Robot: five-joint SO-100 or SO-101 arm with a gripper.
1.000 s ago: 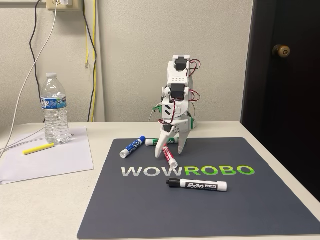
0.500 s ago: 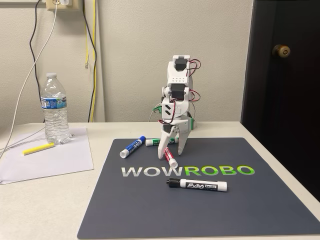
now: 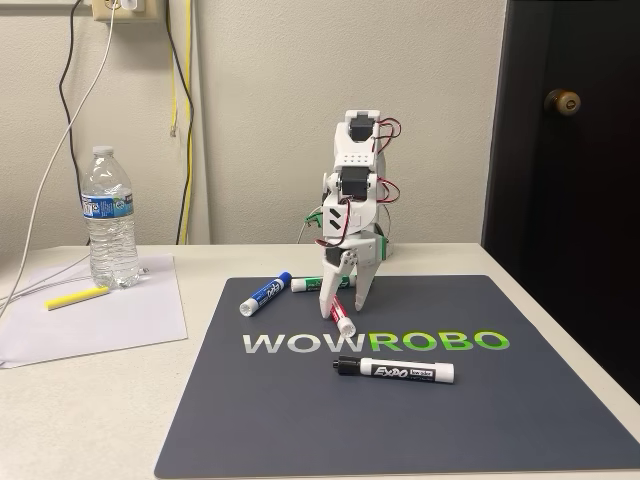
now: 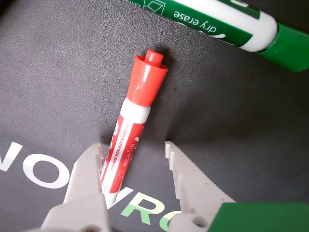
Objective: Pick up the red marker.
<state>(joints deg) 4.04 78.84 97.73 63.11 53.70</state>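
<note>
Gripper [image 4: 133,150] spread open astride the red marker [image 4: 133,130] on the WOWROBO mat [image 3: 420,400], one finger touching its barrel, the other apart.

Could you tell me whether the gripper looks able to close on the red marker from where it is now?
Probably yes: the gripper is open and straddles the red marker, whose barrel lies against one of the fingers. Nothing sits between them; the green marker lies apart.
</note>
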